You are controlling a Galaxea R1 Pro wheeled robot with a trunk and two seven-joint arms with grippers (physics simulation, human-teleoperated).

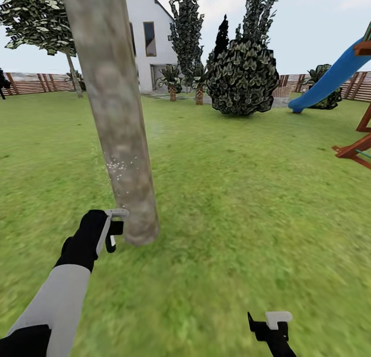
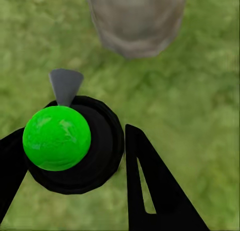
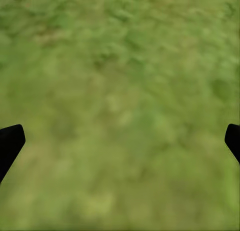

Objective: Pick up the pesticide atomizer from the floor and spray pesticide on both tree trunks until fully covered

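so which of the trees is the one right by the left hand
The thick pale grey-beige trunk in the foreground, its base just ahead of the left gripper. The other trees stand far back, by the fence and the white house.

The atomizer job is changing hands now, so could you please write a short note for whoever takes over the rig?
Left gripper: shut on the atomizer, nozzle aimed at the base of the near trunk.
Right gripper: open, holding nothing, over the grass.
Done: atomizer picked up; white specks show low on the trunk, so spraying seems started.
Left: most of this trunk looks bare, so cover it fully, then do the second tree; I cannot tell which one that is from here.
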